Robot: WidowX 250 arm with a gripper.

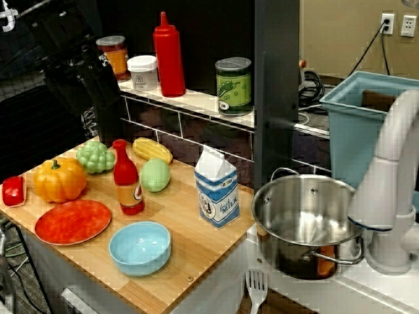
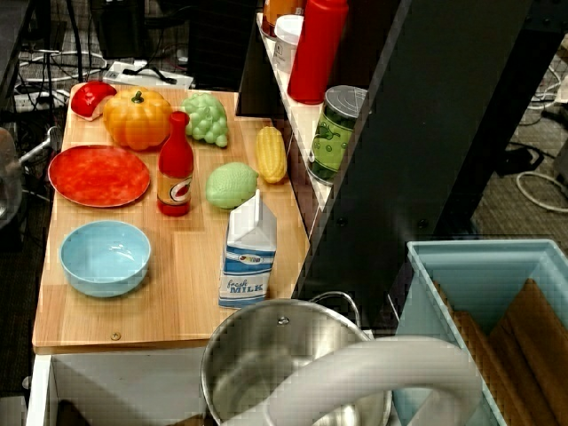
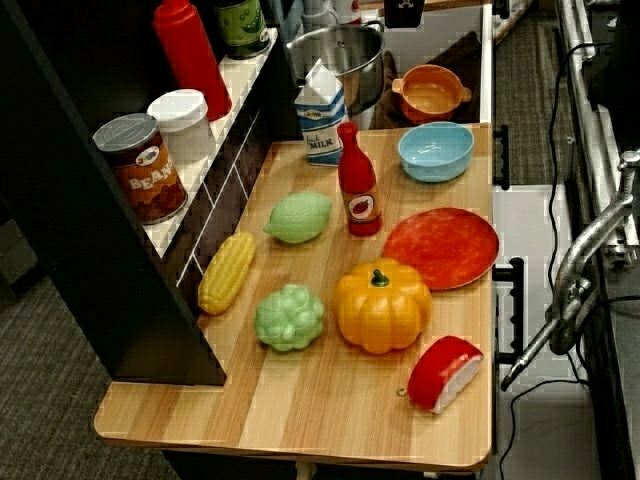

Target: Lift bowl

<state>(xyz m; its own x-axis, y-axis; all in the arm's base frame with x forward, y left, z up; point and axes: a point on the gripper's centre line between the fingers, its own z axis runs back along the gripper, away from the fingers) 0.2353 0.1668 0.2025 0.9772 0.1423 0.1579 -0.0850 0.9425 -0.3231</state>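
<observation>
The bowl [image 1: 139,247] is small, round, light blue and glossy. It stands upright and empty near the front edge of the wooden board [image 1: 196,255], right of the red-orange plate [image 1: 72,222]. It also shows as the bowl [image 2: 105,257] from above and the bowl [image 3: 436,151] from the far side. A black robot arm [image 1: 75,72] hangs at the upper left, above the board's back left corner and well away from the bowl. Its fingers merge into the dark background, so I cannot make out the gripper.
Around the bowl stand a red sauce bottle [image 1: 127,180], a milk carton [image 1: 217,190], an orange pumpkin [image 1: 59,179], green grapes [image 1: 95,157], a corn cob [image 1: 152,150] and a green lime [image 1: 155,175]. A steel pot [image 1: 308,219] sits right of the board. A shelf holds cans and a ketchup bottle [image 1: 169,55].
</observation>
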